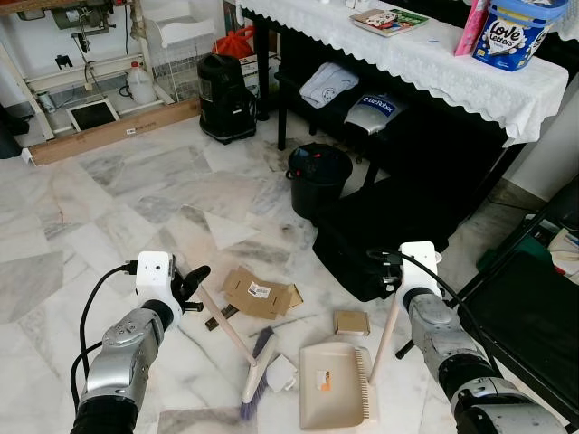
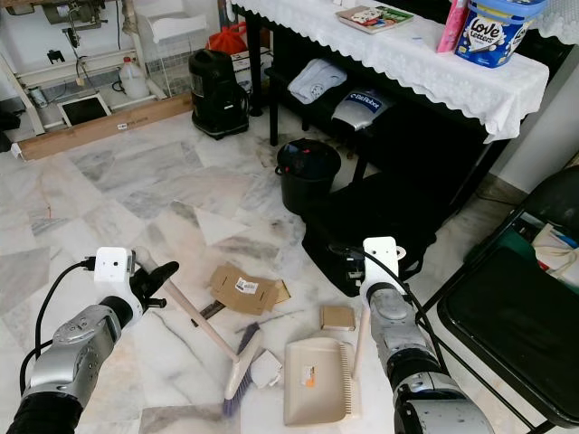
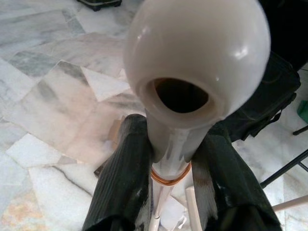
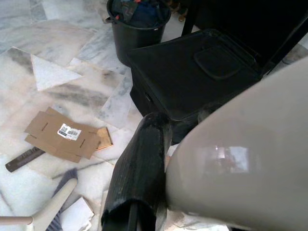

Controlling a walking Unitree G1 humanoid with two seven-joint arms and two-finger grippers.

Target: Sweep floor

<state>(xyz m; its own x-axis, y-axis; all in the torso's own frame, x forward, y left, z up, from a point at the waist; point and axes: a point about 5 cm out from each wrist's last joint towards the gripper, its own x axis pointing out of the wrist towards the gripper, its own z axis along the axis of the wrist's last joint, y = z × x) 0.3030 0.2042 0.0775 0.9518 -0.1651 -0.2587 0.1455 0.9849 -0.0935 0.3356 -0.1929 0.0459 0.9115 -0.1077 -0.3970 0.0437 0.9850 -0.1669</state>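
My left gripper [image 1: 194, 287] is shut on the top of a cream broom handle [image 1: 226, 327]. The handle slants down to purple bristles [image 1: 256, 380] resting on the marble floor. In the left wrist view both black fingers [image 3: 127, 178] clamp the handle just below its rounded end [image 3: 192, 72]. My right gripper [image 1: 391, 276] is shut on the upright handle [image 1: 387, 327] of a beige dustpan [image 1: 333, 384], which lies flat just right of the bristles. A flattened cardboard box [image 1: 260, 293], a small brown box [image 1: 351, 322], a white scrap [image 1: 282, 372] and a dark strip [image 1: 220, 316] lie around them.
A black bin [image 1: 318, 176] and a black bag [image 1: 380, 244] sit just beyond the litter, under a table with a white lace cloth [image 1: 434, 63]. A black vacuum [image 1: 224, 98] stands further back. A black folding chair [image 1: 534, 316] is close on my right.
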